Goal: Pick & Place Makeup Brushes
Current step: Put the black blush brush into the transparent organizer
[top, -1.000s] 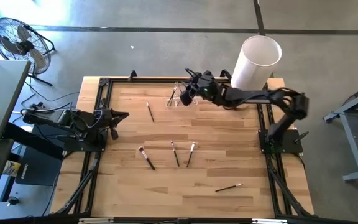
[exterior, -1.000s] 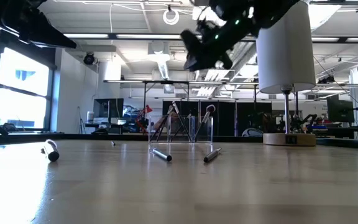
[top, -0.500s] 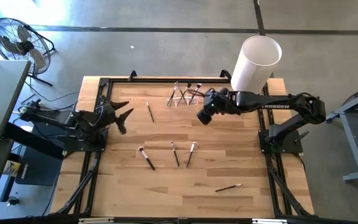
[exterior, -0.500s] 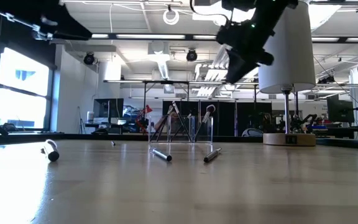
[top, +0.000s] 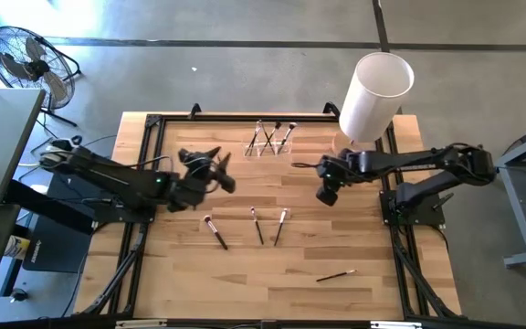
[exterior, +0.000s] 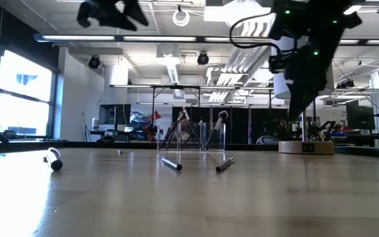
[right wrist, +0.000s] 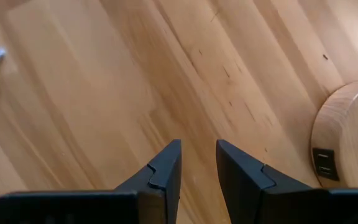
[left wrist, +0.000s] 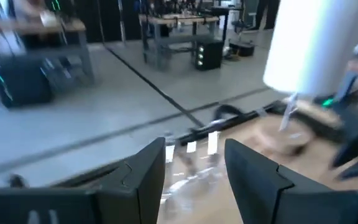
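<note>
High view: wooden counter [top: 245,283] with two dark arms over it. Left pincer [top: 219,168] hangs above the counter's left-centre, fingers part open, nothing between them; left wrist view shows both fingers [left wrist: 145,171] apart with the clear holder, room and counter past them. Right pincer [top: 325,195] hovers over bare wood at the right-centre, near the round wooden base [right wrist: 347,137] of the big white cylinder [top: 375,95]; right wrist view shows its two fingers [right wrist: 166,165] with a narrow gap and nothing gripped. Makeup brushes lying loose on the counter, four visible: one with a pale tip [top: 215,231] at left-centre, two close together in the middle, [top: 257,225] and [top: 280,227], and one alone [top: 335,274] toward the near right. Small clear holder [top: 271,142] stands at the far edge, centre, with roughly three or four brushes leaning in it; exact count can't be told. Low view shows the holder [exterior: 193,135] behind two brush handles lying on the wood.
</note>
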Available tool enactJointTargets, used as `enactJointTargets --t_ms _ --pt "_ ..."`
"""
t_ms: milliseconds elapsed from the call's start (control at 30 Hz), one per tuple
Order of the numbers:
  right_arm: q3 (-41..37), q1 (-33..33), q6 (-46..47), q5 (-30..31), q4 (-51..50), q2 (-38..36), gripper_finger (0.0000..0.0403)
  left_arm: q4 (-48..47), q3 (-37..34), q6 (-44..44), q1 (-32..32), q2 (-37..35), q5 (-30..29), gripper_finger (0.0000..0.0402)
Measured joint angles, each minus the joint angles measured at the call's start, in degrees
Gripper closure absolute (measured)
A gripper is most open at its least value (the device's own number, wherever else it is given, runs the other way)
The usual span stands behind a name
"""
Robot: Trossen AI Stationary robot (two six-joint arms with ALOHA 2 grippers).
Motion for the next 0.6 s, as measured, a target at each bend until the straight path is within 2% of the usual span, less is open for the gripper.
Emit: enactJointTargets --t_ms 133,300,467,600 --pt "-5.68 -0.06 -2.61 -1.37 4.63 -6.15 0.0309 -17.38 10.66 -17.12 1.43 6.05 7.66 0.0241" --pt "-9.57 -0.50 -3.12 -1.96 6.60 -13.15 0.0309 -39.65 21.63 -36.61 5.75 12.22 26.04 0.0241" --pt "-11.22 -1.75 -3.94 -2.46 6.57 -17.98 0.0309 -54.35 24.90 -53.51 9.19 16.96 39.12 0.0241" --pt "-12.03 -2.32 -3.95 -3.35 6.13 -20.36 0.0309 -61.34 23.09 -64.35 9.38 18.41 44.53 0.0241"
